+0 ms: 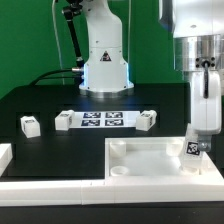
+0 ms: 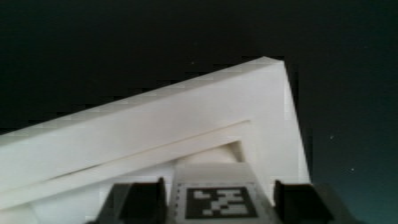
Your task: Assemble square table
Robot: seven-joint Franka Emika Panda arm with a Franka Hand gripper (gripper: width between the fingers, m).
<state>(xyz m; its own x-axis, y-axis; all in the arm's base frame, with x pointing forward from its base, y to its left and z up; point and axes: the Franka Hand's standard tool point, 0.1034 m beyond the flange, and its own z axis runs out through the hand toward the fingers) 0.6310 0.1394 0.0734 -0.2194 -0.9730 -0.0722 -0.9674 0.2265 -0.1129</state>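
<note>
From the exterior view's left, we see three spare legs (image 1: 30,124) on the counter (image 1: 60,95), the tabletop (image 1: 150,160) at the front, and the hand (image 1: 193,146) pinching a tagged leg (image 1: 191,150) over that view's right corner of it; we judge this leg light, stiff and slick, best held across its flat sides.

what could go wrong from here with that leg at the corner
The leg held in the tool is at a corner of the tabletop, and the socket there is hidden: slightly off, it may catch the raised rim and tilt or jam. Pressing askew might also shove the tabletop.
</note>
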